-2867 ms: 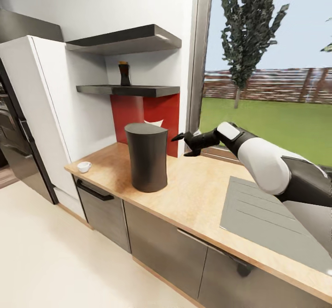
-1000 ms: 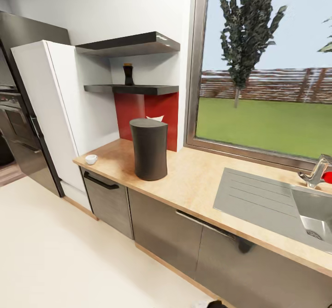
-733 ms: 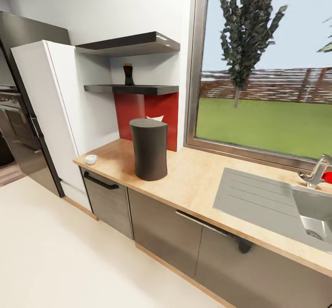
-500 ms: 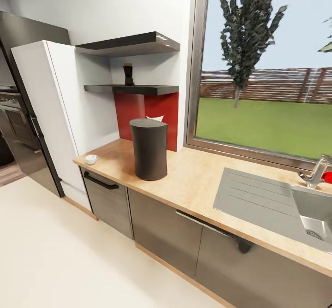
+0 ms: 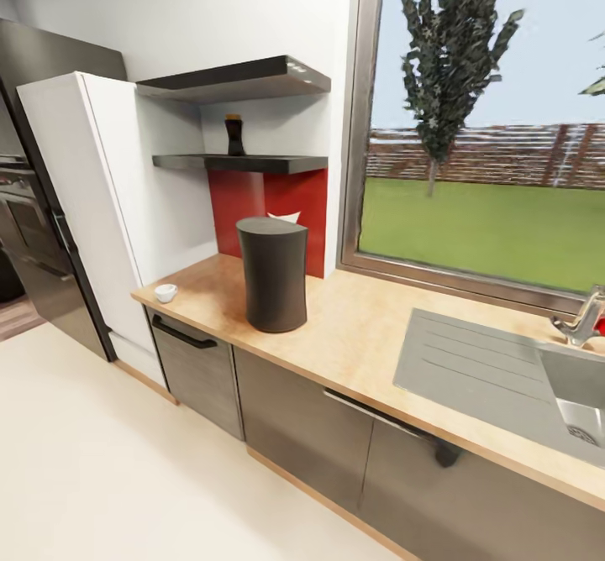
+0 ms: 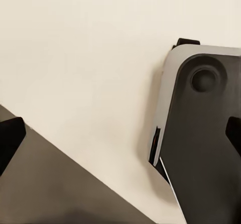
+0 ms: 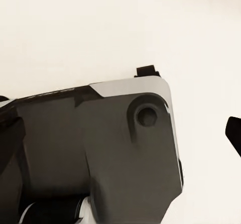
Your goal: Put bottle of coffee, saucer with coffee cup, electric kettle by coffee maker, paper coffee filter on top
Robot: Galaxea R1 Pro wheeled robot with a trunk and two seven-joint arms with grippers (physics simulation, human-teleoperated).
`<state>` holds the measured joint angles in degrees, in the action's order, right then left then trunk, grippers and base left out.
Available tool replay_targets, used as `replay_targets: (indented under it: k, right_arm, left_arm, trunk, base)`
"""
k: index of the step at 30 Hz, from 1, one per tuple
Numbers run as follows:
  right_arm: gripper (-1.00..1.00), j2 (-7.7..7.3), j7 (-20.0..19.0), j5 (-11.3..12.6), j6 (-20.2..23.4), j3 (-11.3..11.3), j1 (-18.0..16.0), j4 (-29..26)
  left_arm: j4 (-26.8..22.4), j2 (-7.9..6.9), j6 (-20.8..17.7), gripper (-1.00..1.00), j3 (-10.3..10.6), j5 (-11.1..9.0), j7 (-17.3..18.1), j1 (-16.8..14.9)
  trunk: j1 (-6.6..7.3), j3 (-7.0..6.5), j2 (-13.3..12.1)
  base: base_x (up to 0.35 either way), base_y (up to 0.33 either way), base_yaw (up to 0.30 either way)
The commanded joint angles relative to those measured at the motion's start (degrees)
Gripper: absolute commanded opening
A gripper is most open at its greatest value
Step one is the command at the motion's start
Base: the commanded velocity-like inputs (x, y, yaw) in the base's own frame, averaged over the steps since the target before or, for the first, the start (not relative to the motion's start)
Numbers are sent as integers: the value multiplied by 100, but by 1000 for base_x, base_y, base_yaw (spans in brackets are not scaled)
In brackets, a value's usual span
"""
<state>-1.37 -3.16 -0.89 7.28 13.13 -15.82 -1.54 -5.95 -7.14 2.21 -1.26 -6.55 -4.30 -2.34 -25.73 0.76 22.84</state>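
Observation:
The dark cylindrical coffee maker (image 5: 271, 274) stands upright on the wooden countertop (image 5: 353, 338), in front of a red backsplash. A white pointed shape (image 5: 284, 217) peeks out behind its top; I cannot tell what it is. The dark bottle of coffee (image 5: 234, 135) stands on the lower wall shelf (image 5: 244, 162) above it. A small white cup (image 5: 165, 292) sits near the counter's left end. In the wrist views, my left gripper (image 6: 120, 136) and right gripper (image 7: 120, 133) hang over the pale floor and the robot's base, fingertips far apart, holding nothing.
A steel sink with drainboard (image 5: 487, 368) and faucet (image 5: 581, 322) takes up the counter's right part. A white tall cabinet (image 5: 92, 200) and a dark oven (image 5: 29, 242) stand left. A large window (image 5: 479, 141) lies behind the counter. Open pale floor (image 5: 126, 477) spreads in front.
The right arm, earlier reaching out beside the coffee maker, has dropped out of the head view. The camera has backed off and shifted slightly; the counter's things stay put.

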Motion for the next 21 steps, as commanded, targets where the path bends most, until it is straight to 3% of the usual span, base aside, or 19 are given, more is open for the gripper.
replay_targets:
  k: [1,9,16,21]
  right_arm:
    - [100,-2,-21,-9,32,30,-1,-12]
    - [100,36,-37,-1,14,15,0,-13]
    - [100,18,-57,-23,-401,14,3,9]
    - [100,14,-68,-29,-461,14,7,12]
  left_arm:
    - [2,1,22,100,-7,-58,0,-4]
    - [-7,1,31,100,-31,-107,-1,-11]
    - [-11,2,34,100,-33,-101,-1,-12]
    - [-11,2,34,100,-32,-101,-1,-12]
  trunk:
    - [-5,8,8]
    - [-5,8,8]
    - [-5,8,8]
    - [-5,8,8]
  base:
    - [276,171,0]
    - [280,219,0]
    - [238,259,-4]
    - [105,319,-182]
